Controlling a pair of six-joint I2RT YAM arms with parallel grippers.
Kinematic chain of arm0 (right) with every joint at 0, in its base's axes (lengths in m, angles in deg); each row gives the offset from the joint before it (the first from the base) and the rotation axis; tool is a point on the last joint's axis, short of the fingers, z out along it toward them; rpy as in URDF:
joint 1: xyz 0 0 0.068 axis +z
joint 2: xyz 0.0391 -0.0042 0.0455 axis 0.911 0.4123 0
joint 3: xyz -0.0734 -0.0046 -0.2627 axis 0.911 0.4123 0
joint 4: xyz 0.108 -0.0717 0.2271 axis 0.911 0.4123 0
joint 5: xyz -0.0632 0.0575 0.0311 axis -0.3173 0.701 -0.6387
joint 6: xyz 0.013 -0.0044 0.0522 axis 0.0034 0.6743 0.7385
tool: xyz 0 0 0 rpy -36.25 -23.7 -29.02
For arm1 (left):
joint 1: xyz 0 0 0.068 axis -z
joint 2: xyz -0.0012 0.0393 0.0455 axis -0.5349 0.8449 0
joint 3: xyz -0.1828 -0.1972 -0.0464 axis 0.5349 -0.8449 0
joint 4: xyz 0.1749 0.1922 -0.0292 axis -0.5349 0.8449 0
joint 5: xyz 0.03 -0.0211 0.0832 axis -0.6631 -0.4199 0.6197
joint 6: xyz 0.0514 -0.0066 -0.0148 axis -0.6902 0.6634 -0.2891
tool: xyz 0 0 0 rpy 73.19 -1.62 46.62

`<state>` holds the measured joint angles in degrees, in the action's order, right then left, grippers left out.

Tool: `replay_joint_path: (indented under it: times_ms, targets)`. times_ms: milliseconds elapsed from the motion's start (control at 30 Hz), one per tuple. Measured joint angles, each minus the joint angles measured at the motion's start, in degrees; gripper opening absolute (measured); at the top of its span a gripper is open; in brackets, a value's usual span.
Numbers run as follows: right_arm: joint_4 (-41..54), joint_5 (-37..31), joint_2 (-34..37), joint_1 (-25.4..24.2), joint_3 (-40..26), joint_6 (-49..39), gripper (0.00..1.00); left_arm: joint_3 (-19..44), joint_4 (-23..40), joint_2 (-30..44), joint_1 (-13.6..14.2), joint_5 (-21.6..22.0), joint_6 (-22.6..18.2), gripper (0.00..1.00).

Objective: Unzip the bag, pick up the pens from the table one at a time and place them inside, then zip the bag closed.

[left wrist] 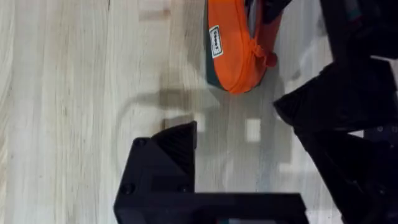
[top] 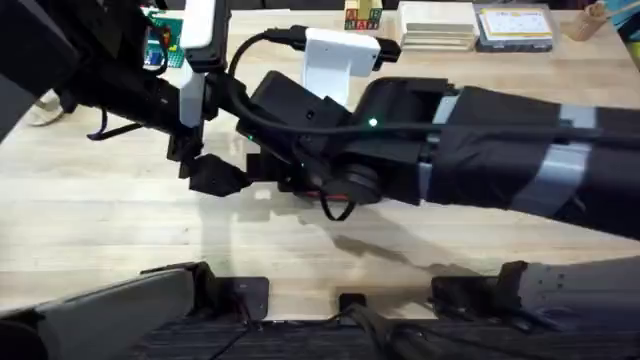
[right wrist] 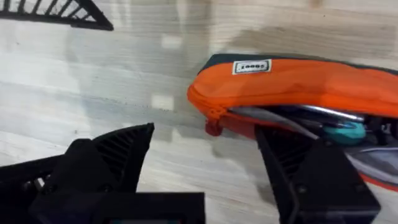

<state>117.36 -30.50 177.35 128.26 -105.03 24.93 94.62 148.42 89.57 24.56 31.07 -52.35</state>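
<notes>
The orange bag [right wrist: 292, 84] lies on the wooden table [right wrist: 93, 74] with its zipper open. Several pens [right wrist: 298, 115] lie inside, silver and teal. My right gripper [right wrist: 208, 134] is open at the bag's end, where the red zipper pull [right wrist: 213, 127] sits; one finger [right wrist: 298, 168] is above the open mouth. In the left wrist view the bag's end [left wrist: 239, 56] and pull [left wrist: 268, 59] lie just beyond my open left gripper [left wrist: 236, 118], which has bare table between its fingers. In the overhead view both arms meet mid-table: the left gripper [top: 215, 178], the right gripper [top: 320, 190], and the bag hidden under them.
Stacked books [top: 440, 25] and a box [top: 515, 28] line the table's back right, with coloured blocks [top: 362, 15] beside them. A white camera mount sits on my right arm. Bare table [top: 120, 240] lies in front.
</notes>
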Motion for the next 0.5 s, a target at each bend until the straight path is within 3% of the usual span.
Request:
replay_joint_path:
  times_ms: [500]
  targets:
    - [-0.89, 0.0, 2.28, 0.0, 0.0, 1.73, 0.898, 0.0, 0.02, 0.0, -5.76, 0.0, -2.34, 0.993]
